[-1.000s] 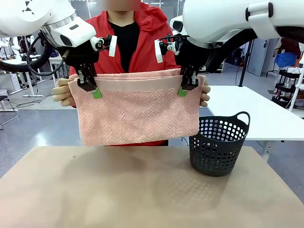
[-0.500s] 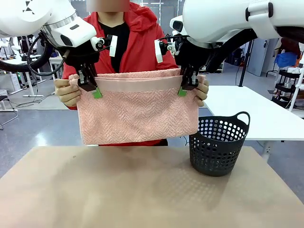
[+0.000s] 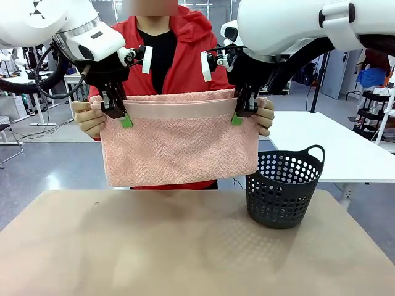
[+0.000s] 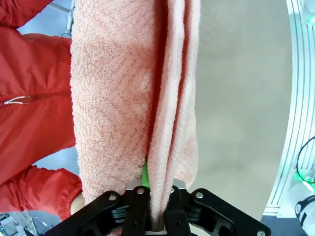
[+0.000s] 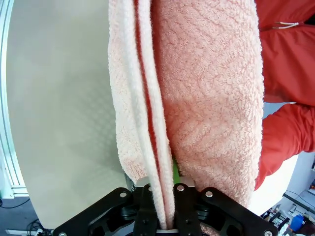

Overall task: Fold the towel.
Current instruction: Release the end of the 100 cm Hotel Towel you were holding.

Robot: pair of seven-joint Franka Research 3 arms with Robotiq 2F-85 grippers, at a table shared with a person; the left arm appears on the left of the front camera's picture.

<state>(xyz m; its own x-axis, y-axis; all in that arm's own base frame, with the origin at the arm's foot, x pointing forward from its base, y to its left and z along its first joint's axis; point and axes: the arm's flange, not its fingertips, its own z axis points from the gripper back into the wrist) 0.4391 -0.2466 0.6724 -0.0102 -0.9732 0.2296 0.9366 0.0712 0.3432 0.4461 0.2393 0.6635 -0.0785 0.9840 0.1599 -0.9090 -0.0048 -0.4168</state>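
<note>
A: Where now, the salmon-pink terry towel (image 3: 179, 148) with the herringbone weave?

B: Up in the air, over the far edge of the tan counter (image 3: 154, 246) and well clear of its surface. Hangs flat and wide between robot and person, smooth plain band along the top.

A: Held how?

B: Pinched at both upper corners. Left claw (image 3: 120, 117) pressed onto the top edge at one corner, right claw (image 3: 242, 115) onto the other. In both wrist views, cloth packed between the black fingers (image 4: 134, 211), a green pad peeking out beside it. Gripped by the person too: one hand (image 3: 88, 118) just outside the left claw, other hand (image 3: 265, 117) just outside the right.

A: How far along, then?

B: Partly done, by the look of things. Doubled over at least once: several layers side by side in the wrist views, lower edges roughly level in the front view. Wider than the dark perforated plastic basket (image 3: 284, 191), so probably another fold across the width to go, then laying down. Only a judgement.

A: Edges? Room?

B: Top edge straight and taut between the claws, sides hanging plumb, bottom hem free above the counter. Plenty of bare counter below and toward the robot's left. Tighter on the right: lower corner of the towel near the basket's left rim, apart from that rim as far as can be told. Worth minding when bringing corners together or lowering.
</note>
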